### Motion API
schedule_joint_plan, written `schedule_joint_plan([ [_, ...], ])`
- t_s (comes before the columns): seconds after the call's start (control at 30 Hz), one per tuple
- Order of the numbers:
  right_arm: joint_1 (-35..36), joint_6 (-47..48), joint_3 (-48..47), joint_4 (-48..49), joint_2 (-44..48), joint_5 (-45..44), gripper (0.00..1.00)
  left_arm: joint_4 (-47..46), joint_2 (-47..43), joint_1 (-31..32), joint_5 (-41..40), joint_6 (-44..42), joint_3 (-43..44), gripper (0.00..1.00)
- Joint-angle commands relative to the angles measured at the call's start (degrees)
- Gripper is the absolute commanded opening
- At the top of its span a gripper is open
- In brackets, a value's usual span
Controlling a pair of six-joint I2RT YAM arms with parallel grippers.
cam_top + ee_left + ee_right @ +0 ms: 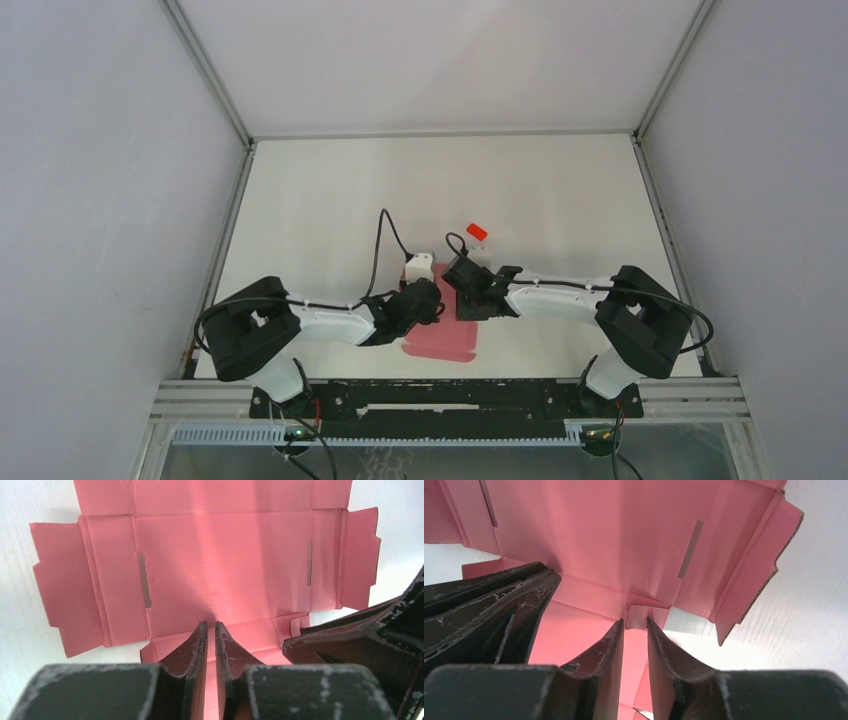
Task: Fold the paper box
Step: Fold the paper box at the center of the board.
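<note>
Where it lies: the pink, matte, thin-cardboard paper box (441,341) is spread open and flat on the white table (560,200), just in front of the two bases and between the arms.
Left gripper: here's the left gripper (210,625), fingers pressed almost together with a sliver of pink card showing between them. I read that as shut on nothing, just above the middle of the long flap.
Right gripper: the right gripper (635,621) sits at the corner of that same flap, beside a small tab. Its fingers stand a narrow gap apart with pink card in the gap, and I can't tell whether the pads are biting or just straddling.
Which way it lies: from the left fingers the sheet stretches both straight ahead and back behind them. Its long axis and the flap's crease run crosswise to them.
Who's nearer: both are right on the card. The left one is over the middle of the flap and the right one is at the end, the two grippers just beside each other.
Coming move, my guess: the flap has to swing up about that crease, so the lift should go up and over towards the main panel without dragging the sheet.
Side flap: the one by the right gripper is tilted up off the table, with its cut edge showing.
Slots: two thin slits, one near each end of the main panel.
Bystander: a tiny bright red rectangular block (476,231) lies farther out, apart from the card.
Writing: none to read, no brand, no label, plain pink all over.
</note>
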State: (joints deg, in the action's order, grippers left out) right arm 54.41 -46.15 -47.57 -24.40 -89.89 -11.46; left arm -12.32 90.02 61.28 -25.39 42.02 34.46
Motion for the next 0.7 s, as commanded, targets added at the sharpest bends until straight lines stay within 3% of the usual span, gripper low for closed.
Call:
schedule_joint_plan([
  [0.0, -0.6, 1.5, -1.2, -2.3, 0.3, 0.2, 0.33, 2.8, -3.8, 0.2, 0.4, -0.6, 0.2, 0.15],
  [0.53, -0.9, 1.8, -1.2, -2.1, -0.1, 0.9, 0.33, 14.7, -23.0, -1.9, -4.6, -1.5, -3.5, 0.17],
  [0.6, -0.9, 1.7, -1.2, -2.0, -0.1, 1.0, 0.33, 14.1, -23.2, -2.4, -3.7, -1.1, -4.7, 0.13],
  [0.67, -0.9, 1.8, -1.2, -1.8, 0.4, 1.3, 0.34, 13.5, -22.5, -2.6, -3.5, -0.6, -5.7, 0.01],
])
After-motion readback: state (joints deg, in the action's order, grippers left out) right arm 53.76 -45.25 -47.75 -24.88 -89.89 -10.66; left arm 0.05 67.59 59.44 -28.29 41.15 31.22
